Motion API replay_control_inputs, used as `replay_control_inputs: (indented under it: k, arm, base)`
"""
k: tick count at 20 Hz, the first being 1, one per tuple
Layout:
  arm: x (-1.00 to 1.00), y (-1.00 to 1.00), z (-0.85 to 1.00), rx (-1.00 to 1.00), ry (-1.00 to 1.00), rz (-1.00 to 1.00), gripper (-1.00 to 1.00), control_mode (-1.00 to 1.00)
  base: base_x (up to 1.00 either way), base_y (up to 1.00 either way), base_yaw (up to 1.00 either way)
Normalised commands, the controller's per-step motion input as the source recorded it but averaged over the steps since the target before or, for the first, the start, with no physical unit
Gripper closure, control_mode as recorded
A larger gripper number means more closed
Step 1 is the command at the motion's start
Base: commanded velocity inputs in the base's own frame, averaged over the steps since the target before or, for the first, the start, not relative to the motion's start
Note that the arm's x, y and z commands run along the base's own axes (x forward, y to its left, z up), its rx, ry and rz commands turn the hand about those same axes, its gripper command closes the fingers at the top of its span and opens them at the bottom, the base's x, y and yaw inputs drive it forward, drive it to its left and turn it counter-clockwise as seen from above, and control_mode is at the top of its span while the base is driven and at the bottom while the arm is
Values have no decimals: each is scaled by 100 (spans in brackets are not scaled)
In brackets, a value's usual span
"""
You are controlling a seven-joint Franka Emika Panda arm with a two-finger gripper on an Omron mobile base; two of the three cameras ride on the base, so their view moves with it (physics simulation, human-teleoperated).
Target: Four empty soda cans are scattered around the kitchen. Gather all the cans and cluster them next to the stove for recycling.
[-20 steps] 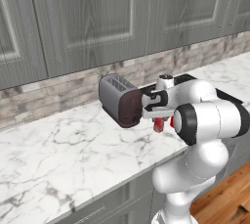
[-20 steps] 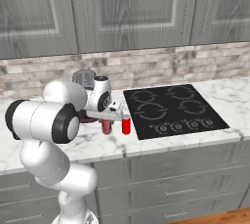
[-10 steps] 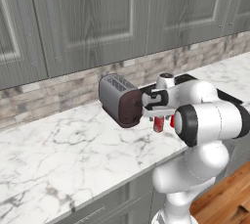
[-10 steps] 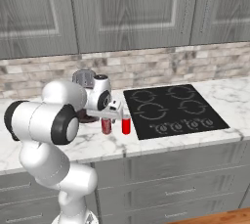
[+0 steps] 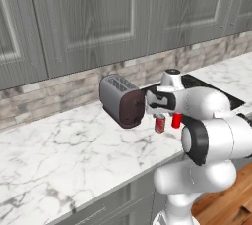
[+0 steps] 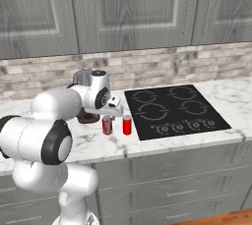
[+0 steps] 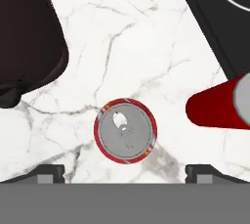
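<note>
1. My jaws had just spread wide, leaving my gripper (image 7: 125,176) empty above the red can (image 7: 125,130).
2. That can stood upright on the counter (image 7: 136,37), beside another red can (image 7: 215,109) near the stove (image 6: 172,111).
3. I judged this delivery finished.

One can (image 7: 125,130) is standing on the counter (image 7: 122,47) directly below the gripper (image 7: 125,173), a second can (image 7: 217,104) standing beside it toward the stove (image 7: 215,17).
</note>
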Motion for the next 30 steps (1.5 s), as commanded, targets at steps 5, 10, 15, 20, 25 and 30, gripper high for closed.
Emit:
replay_control_inputs:
  k: [5, 10, 15, 20, 25, 30]
  arm:
    - [-49, 0, 30, 0, -9, 0, -100, -100]
    - [-53, 0, 32, 0, -8, 0, -100, -100]
    - [-46, 4, 29, 0, -5, 0, -100, -100]
    - [-43, 1, 26, 0, -4, 0, -100, -100]
    - [-26, 0, 28, 0, -1, 0, -100, -100]
    - [-26, 0, 33, 0, 4, 0, -100, -100]
  base:
    - [0, 0, 0]
    - [0, 0, 0]
    - [0, 0, 0]
    - [0, 0, 0]
    - [0, 0, 0]
    - [0, 0, 0]
